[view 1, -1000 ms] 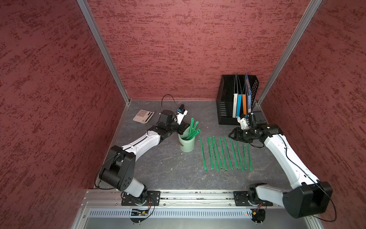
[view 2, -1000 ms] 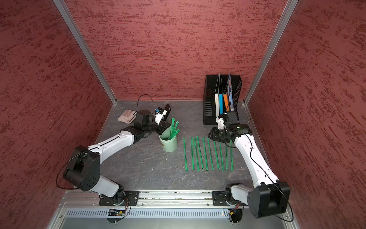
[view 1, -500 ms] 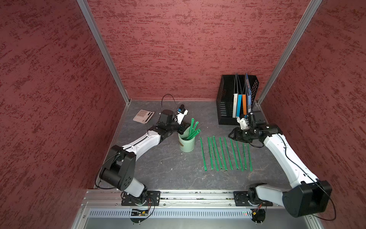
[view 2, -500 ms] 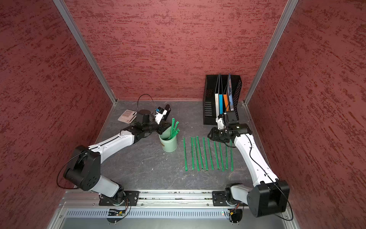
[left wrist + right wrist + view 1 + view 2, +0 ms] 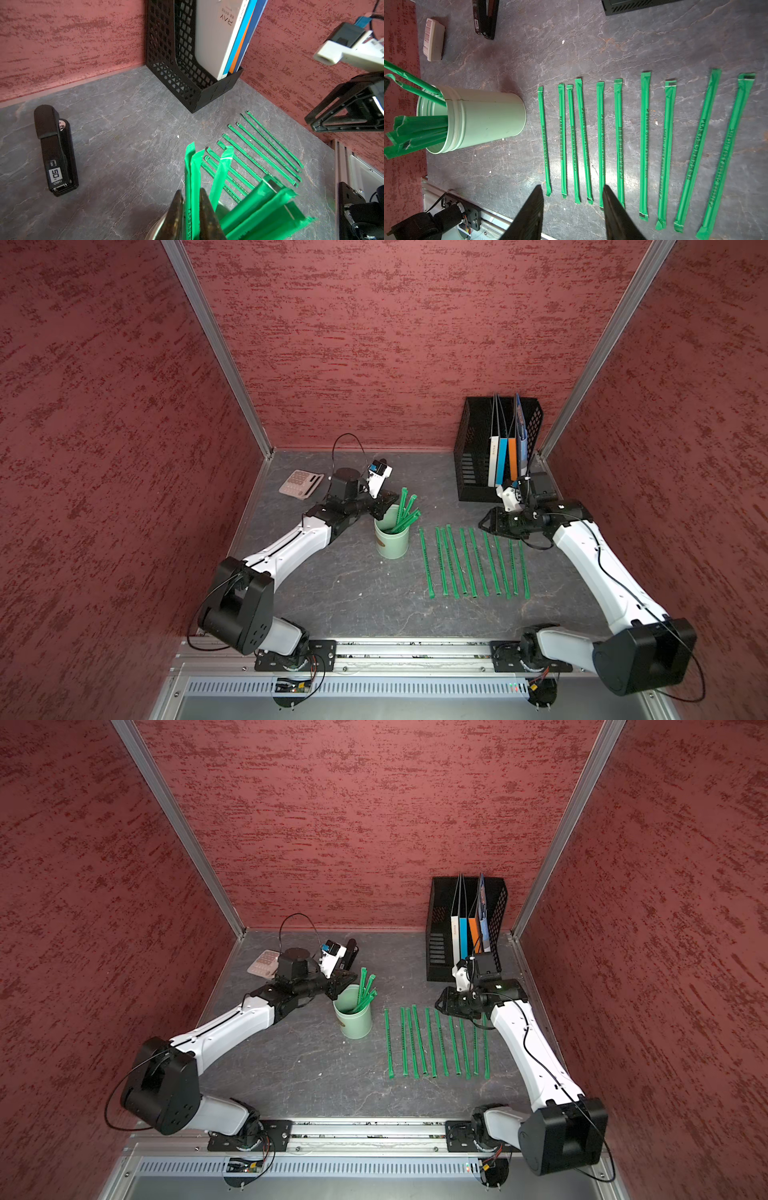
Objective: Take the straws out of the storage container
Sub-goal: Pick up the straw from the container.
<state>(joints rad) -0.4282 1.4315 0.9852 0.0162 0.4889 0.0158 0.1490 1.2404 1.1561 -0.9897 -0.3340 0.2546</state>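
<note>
The pale mint-green storage container stands upright left of the table's middle, with several green straws leaning out of it. My left gripper is at the container's rim, shut on one upright straw that still stands in it. Several more straws lie flat in a neat row to the container's right. My right gripper hovers over the far ends of that row, open, with nothing between its fingers.
A black mesh file rack with folders stands in the back right corner. A black stapler and a beige calculator lie at the back left. Red walls close in three sides.
</note>
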